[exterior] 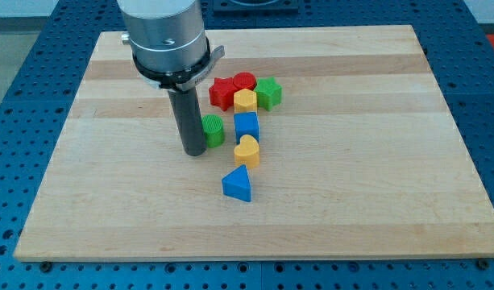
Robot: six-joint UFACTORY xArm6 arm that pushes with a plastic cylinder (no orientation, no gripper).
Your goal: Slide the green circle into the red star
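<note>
The green circle (213,129) lies on the wooden board just right of my tip (195,151), which touches or nearly touches its left side. The red star (222,93) lies above and slightly right of the green circle, at the left end of a cluster. The rod rises from the tip to the silver arm flange at the view's top.
Next to the red star are a red circle (244,80), a yellow block (245,101) and a green star (268,93). Below them lie a blue square (247,126), a yellow heart (247,151) and a blue triangle (238,184). The board (375,161) ends on all sides.
</note>
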